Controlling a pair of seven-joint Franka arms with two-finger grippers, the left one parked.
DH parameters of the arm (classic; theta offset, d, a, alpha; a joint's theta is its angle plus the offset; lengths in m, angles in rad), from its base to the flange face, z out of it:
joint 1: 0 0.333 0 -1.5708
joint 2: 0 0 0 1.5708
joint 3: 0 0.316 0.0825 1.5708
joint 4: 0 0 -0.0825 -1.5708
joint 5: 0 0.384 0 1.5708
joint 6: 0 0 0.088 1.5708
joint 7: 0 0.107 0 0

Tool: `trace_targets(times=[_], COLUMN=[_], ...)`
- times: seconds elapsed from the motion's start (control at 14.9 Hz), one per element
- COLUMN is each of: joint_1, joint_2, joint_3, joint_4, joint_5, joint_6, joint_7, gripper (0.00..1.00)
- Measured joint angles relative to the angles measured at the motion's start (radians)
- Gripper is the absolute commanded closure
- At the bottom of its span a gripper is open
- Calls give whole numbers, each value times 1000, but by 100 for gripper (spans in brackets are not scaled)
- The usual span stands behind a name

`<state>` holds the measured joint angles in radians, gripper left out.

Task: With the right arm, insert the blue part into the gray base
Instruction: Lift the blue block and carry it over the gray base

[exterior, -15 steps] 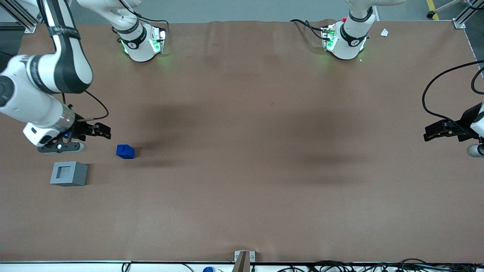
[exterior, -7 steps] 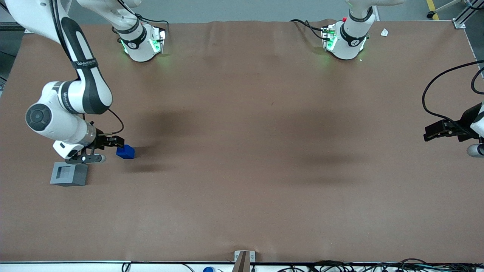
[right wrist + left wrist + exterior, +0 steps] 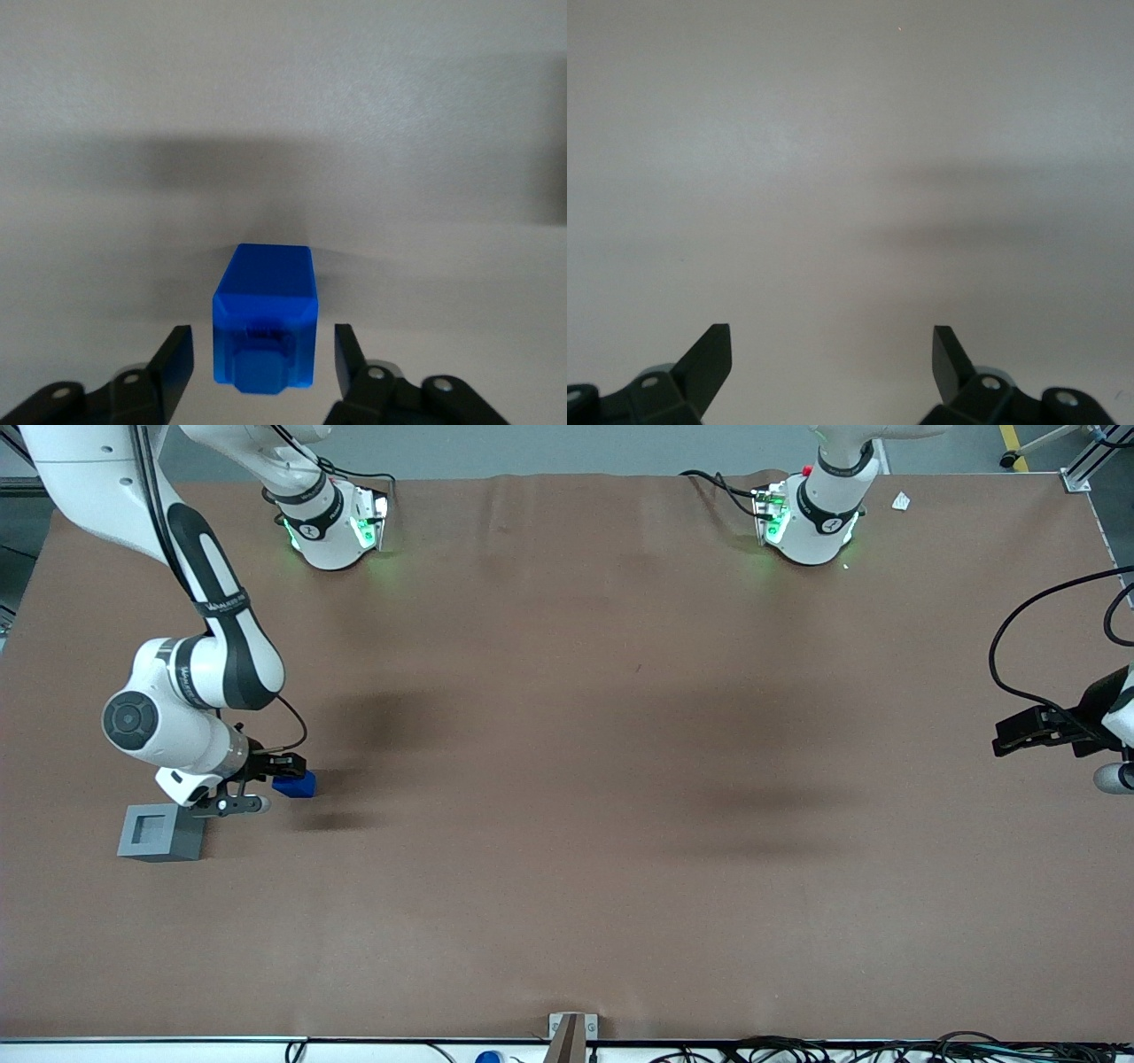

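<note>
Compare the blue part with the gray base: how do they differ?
The blue part is bright blue and smaller; the gray base is light gray and larger. The base has a square recess on top; the part has none visible. The open hand straddles the part; the base stands apart. Both rest on the table.

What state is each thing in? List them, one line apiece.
blue part: resting on the table, between the open fingers, not gripped.
gray base: on the table, recess up and empty.
end effector: open, low over the table, straddling the blue part.
</note>
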<state>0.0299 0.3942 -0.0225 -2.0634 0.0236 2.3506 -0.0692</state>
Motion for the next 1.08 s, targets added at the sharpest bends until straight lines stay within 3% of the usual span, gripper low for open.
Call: trace_targets(times=[0.2,0.4,0.47,0.67,1.08], joint_1=[1,1,1,1,-37], joint_2=[13,13,12,4,-89], joint_3=[0,0,0,0,-16], joint_4=[0,0,0,10,237], joint_5=[0,0,-2,-8,-10], joint_6=[3,4,4,-13,-357], joint_7=[0,0,0,0,0], gripper=[48,87,92,96,99])
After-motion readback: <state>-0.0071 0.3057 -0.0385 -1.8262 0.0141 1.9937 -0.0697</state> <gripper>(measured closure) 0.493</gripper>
